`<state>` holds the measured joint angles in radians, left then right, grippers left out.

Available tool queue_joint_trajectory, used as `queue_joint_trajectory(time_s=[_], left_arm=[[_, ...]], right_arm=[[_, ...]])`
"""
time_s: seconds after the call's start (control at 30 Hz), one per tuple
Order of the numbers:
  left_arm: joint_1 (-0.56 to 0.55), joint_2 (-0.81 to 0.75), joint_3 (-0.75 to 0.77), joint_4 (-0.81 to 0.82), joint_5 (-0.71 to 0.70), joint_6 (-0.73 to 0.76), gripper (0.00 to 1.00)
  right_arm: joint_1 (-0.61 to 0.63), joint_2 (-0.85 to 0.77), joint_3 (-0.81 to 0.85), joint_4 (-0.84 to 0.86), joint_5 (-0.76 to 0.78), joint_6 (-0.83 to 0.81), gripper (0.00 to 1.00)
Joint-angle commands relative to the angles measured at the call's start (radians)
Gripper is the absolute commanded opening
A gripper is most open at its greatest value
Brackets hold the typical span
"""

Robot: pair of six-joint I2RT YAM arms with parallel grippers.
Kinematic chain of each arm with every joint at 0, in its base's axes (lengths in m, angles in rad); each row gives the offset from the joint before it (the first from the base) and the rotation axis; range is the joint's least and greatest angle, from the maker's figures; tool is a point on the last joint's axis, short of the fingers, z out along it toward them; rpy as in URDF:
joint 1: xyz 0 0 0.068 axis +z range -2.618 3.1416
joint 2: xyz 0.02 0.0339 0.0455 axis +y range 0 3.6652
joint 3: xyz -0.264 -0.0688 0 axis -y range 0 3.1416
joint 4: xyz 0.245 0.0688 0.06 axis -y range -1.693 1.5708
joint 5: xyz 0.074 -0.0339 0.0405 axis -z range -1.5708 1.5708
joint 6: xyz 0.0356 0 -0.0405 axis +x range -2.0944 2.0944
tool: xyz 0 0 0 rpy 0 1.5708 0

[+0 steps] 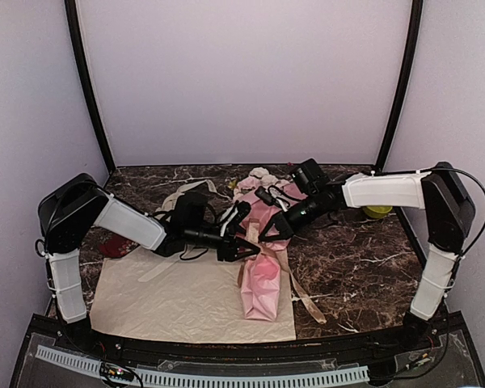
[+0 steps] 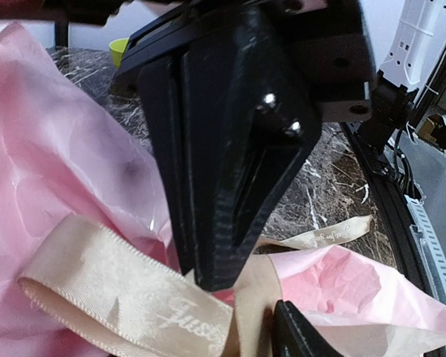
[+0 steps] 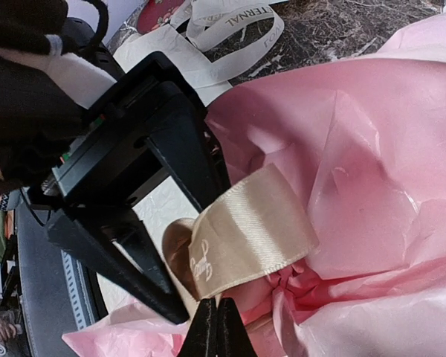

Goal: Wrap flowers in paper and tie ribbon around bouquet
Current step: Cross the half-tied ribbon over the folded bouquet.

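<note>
The bouquet (image 1: 261, 279) lies mid-table, a pink paper (image 3: 357, 149) cone with the flowers (image 1: 257, 178) at its far end. The tan ribbon (image 3: 253, 223) circles the cone's waist and stands up in a loop; its tails (image 1: 305, 297) trail to the right on the marble. My right gripper (image 3: 217, 320) is shut, fingertips pinched at the foot of that loop. My left gripper (image 2: 249, 297) reaches in from the left with jaws apart, a strip of ribbon (image 2: 259, 309) standing between the upper finger (image 2: 223, 186) and the lower fingertip (image 2: 293, 335). In the top view both grippers (image 1: 246, 245) (image 1: 268, 234) meet over the cone's waist.
A pale cream sheet (image 1: 178, 299) lies under and left of the bouquet. A cream-white ribbon tangle (image 1: 186, 194) sits at the back left, a red object (image 1: 115, 246) by the left arm, a yellow-green object (image 1: 378, 212) at the right. Black frame (image 1: 226, 360) along the near edge.
</note>
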<state>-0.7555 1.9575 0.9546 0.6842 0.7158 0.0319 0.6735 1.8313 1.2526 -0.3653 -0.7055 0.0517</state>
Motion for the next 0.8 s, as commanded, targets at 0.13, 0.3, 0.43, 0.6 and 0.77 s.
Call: queue_joint_trajectory(time_s=[0.13,0.3,0.43,0.6,0.77], left_arm=[[-0.010,-0.020,-0.004,-0.066,-0.192,0.105,0.30],[-0.025,-0.029,-0.019,-0.024,-0.265,0.116,0.23],[-0.038,-0.035,-0.018,-0.025,-0.300,0.144,0.19],[-0.046,-0.042,-0.029,-0.011,-0.287,0.150,0.13],[-0.047,-0.059,-0.045,0.003,-0.260,0.155,0.05]], right_arm=[[0.003,-0.044,-0.020,0.037,-0.029,0.012,0.00],[0.007,-0.041,-0.025,0.034,-0.056,0.012,0.00],[0.011,-0.042,-0.027,0.032,-0.068,0.010,0.00],[0.012,-0.038,-0.023,0.038,-0.081,0.015,0.01],[0.000,-0.041,0.014,-0.031,-0.056,-0.031,0.22]])
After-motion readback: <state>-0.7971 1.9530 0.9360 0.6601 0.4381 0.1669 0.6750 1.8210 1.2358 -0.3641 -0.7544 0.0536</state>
